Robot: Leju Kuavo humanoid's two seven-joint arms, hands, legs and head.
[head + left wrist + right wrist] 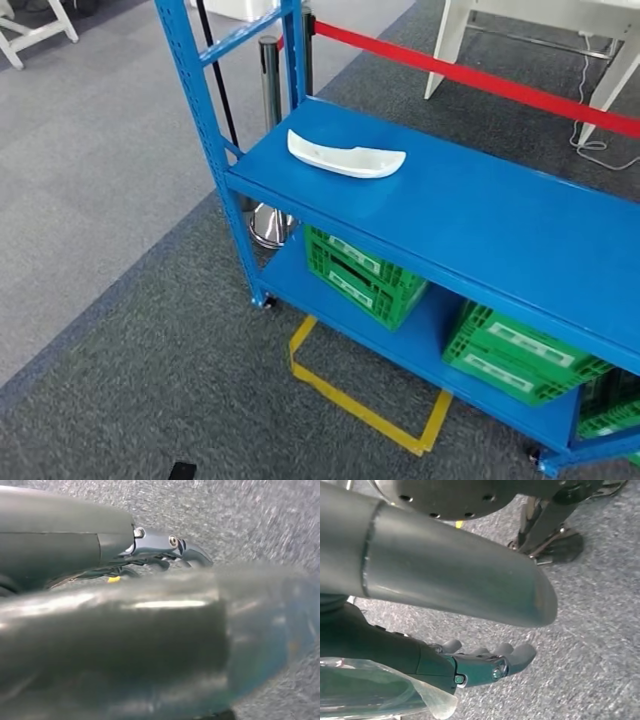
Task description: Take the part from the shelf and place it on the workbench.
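The part (346, 157) is a long, curved white piece lying flat on the blue shelf board (483, 220), near its left end by the upright post. Nothing touches it. My left hand (166, 555) hangs over grey carpet in the left wrist view, its dark fingers stretched out and holding nothing; the blurred thumb (113, 640) covers much of that picture. In the right wrist view my right hand (486, 662) also hangs above the carpet, fingers extended side by side with nothing in them.
Green crates (362, 272) (513, 352) sit on the lower shelf board. A yellow tape square (362, 405) marks the carpet in front of the rack. A chrome stanchion (270, 130) with a red belt (483, 78) stands behind it. White table legs (453, 40) are at the far right.
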